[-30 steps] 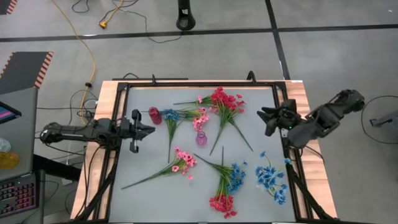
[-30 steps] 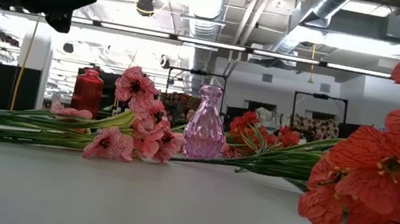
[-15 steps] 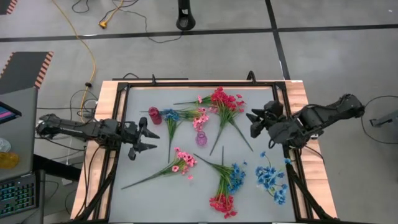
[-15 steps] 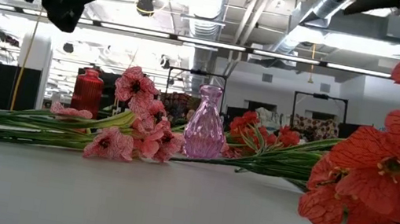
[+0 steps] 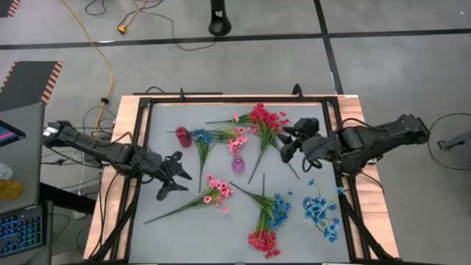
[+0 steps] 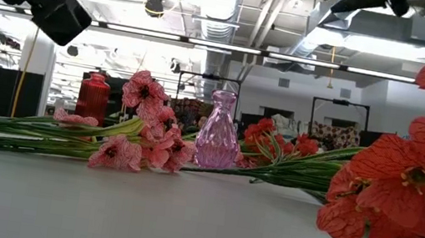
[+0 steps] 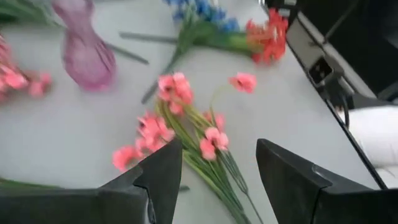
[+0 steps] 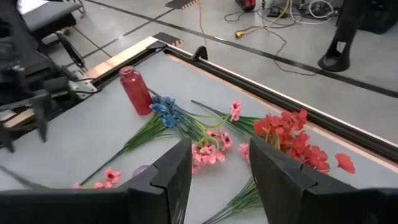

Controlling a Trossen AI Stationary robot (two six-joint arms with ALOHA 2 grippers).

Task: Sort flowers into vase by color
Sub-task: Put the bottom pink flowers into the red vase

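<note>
Both our arms have swung inward, the left gripper [image 5: 175,176], fingers spread, now left of centre nearing the pink flowers [image 5: 218,188], the right gripper [image 5: 288,143] spread, empty.

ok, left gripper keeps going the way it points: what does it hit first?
Probably the pink sprig. The left gripper, open, aims across the table at its blossoms, which lie just past the fingertips in the left wrist view. Height above the table is unclear.
</note>
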